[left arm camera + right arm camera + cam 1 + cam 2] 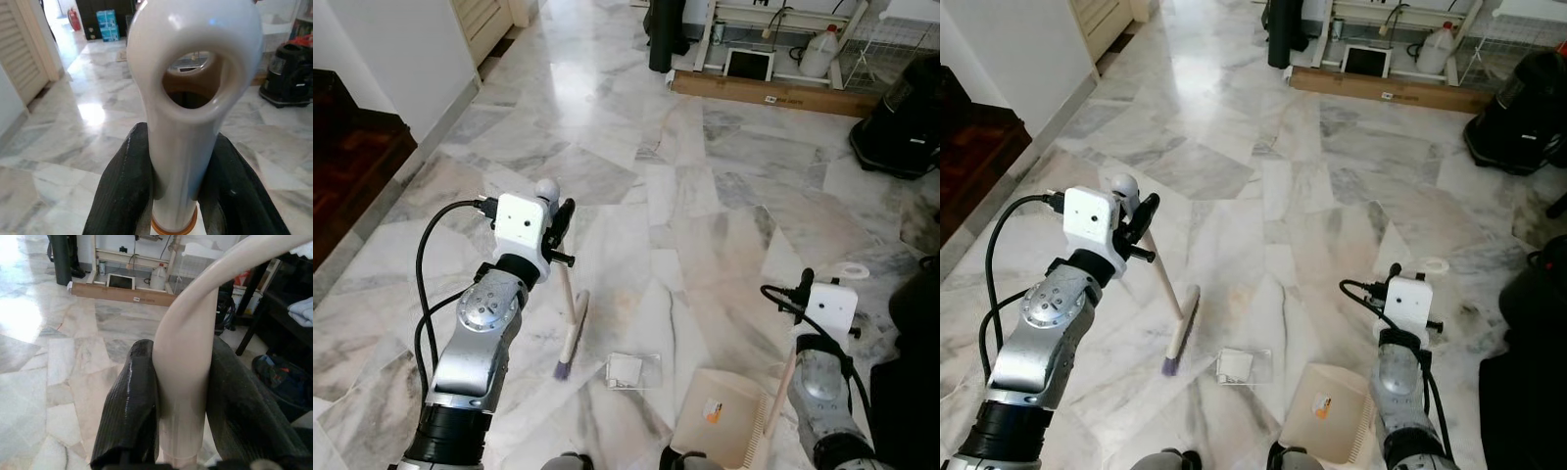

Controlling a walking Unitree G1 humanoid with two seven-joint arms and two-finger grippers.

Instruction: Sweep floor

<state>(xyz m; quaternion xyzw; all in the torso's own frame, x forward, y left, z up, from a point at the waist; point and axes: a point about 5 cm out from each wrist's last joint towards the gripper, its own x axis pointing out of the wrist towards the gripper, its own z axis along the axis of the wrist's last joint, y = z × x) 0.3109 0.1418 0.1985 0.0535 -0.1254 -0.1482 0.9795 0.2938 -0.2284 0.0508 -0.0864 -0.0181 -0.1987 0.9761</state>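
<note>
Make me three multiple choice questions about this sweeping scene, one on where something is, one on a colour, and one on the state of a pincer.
1. Where does the small clear plastic wrapper lie on the marble floor?
A. between the broom head and the dustpan
B. against the dark wooden step
C. under the black vacuum

2. What colour are the bristles of the short cream-handled broom?
A. red
B. purple
C. green

3. What is the left pincer doing?
A. hanging open and idle
B. shut on the wrapper
C. shut on the broom's handle

Answers:
1 A, the wrapper sits between the broom head and the beige plastic dustpan that the right pincer holds by its handle.
2 B, the bristle tip shows purple.
3 C, both black fingers press the handle below its hanging loop.
</note>
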